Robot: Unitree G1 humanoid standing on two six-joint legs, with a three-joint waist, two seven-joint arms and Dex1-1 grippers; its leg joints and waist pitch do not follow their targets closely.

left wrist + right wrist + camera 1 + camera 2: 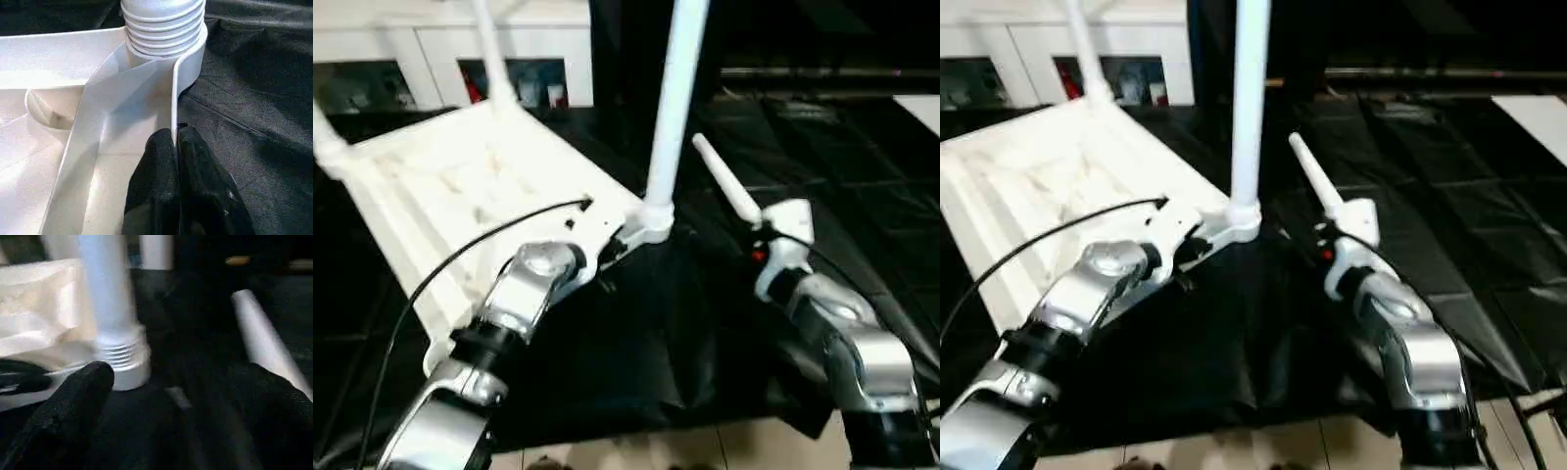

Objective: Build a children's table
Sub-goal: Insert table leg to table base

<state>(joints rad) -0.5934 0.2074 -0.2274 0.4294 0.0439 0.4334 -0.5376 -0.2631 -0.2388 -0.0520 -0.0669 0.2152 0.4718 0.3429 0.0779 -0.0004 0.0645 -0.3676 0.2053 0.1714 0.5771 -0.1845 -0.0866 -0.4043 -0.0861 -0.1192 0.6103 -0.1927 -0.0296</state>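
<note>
On a black sheet the tabletop lies underside up, at about ten o'clock from the middle of the head view. Three legs rise from its corner sockets: one at the near corner, one at the far corner, one at the left edge. The left gripper pinches the tabletop's thin rim just beside the near socket, its two fingers pressed together on the plastic, the leg's ribbed collar at twelve o'clock from them in the wrist view. The right gripper hangs over the sheet at three o'clock from that socket, jaws wide and holding nothing. A fourth leg lies loose on the sheet just beyond it, near one finger.
</note>
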